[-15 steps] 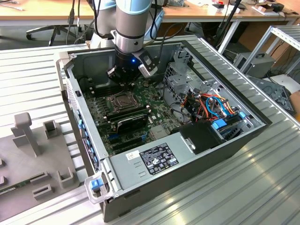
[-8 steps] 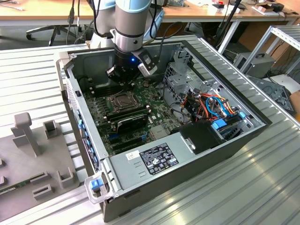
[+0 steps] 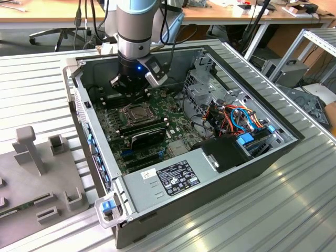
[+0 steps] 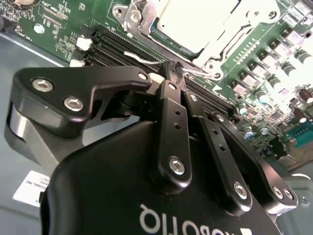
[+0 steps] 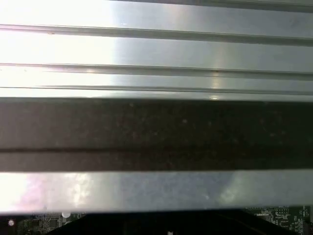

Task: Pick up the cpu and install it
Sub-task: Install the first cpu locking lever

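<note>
The cpu [image 4: 195, 22] lies flat in the silver socket [image 4: 222, 46] on the green motherboard [image 4: 274, 44], its pale square face up. In the exterior view the cpu [image 3: 137, 111] sits mid-board inside the open computer case. My gripper [image 4: 174, 67] hangs just beside the socket, over the black memory slots [image 4: 110, 49], with its black fingers [image 4: 168, 112] pressed together. A thin wire lever [image 4: 142, 58] runs right past the fingertips; I cannot tell whether it is pinched. In the exterior view the gripper [image 3: 128, 88] is low over the board's far end.
The case walls [image 3: 79, 105] ring the board. A drive cage [image 3: 202, 84] and a bundle of coloured cables [image 3: 236, 118] fill the exterior view's right side. Black memory sticks [image 3: 144, 131] stand near the socket. A grey fixture tray [image 3: 37, 173] lies on the ribbed table [image 5: 156, 49].
</note>
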`<act>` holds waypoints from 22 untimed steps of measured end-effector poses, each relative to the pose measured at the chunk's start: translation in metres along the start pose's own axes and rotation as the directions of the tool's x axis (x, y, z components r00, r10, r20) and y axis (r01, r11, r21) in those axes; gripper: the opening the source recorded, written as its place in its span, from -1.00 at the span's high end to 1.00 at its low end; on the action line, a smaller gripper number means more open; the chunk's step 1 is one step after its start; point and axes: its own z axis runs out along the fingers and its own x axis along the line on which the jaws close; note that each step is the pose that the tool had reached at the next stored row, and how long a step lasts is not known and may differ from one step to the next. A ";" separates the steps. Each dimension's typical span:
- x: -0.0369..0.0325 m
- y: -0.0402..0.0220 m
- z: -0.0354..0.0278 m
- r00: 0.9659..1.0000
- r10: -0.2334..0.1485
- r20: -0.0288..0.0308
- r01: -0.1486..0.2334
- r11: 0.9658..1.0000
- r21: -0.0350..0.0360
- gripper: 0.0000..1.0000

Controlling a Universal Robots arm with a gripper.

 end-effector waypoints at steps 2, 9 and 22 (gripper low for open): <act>0.0006 0.0002 -0.0032 1.000 0.000 0.003 0.000 1.000 0.000 0.79; 0.0045 0.0019 -0.0084 1.000 -0.001 0.009 0.001 1.000 0.000 0.79; 0.0090 0.0036 -0.0125 1.000 0.000 0.006 0.000 1.000 0.000 0.79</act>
